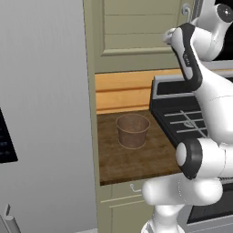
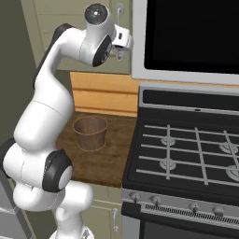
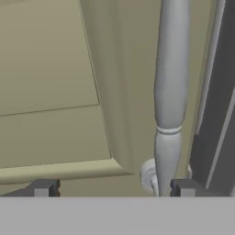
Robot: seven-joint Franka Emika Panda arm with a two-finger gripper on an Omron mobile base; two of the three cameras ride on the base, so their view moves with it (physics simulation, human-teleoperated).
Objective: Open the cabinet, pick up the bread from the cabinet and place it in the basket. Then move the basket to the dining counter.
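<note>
light: even, soft, bright | shadows: faint | glare: slight on arm | focus: rendered, slightly soft, blocky

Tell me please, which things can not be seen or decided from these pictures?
- The bread: behind the shut cabinet door, all views.
- Handle top: cut off by the hand view's edge.
- Gripper: contact with the handle unclear.

Shut cabinet (image 1: 136, 32) door, handle (image 3: 170, 87) just before wide-spread gripper (image 3: 112, 187).
</note>
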